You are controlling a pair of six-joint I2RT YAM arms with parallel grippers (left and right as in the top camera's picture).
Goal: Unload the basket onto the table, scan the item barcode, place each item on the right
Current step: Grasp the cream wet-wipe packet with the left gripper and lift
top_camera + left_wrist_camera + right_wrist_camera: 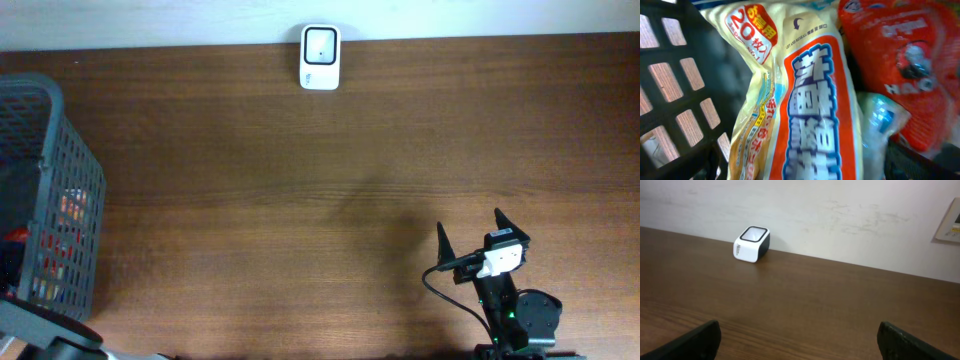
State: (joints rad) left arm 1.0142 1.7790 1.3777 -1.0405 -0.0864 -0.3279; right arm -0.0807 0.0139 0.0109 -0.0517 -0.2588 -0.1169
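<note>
Dark wooden surface (300, 180), scanning not yet begun: nothing is being shown to the scanner (320, 57).
A yellow-and-orange pack of wipes, glossy and crinkled, is lying inside the basket (60, 170), well left of the scanner, beside a red packet (900, 65); no barcode is showing. The left hand is hanging over it, seemingly spread wide and gripping nothing. The right hand (470, 224) is sitting fully open and empty, well apart from the scanner.

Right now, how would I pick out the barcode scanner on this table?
Start with the brown wooden table and follow it to the far edge, along the pale wall. The scanner sits there alone. It is a small white box with a dark-framed square window on top, unlike the grey mesh basket at the left.
</note>
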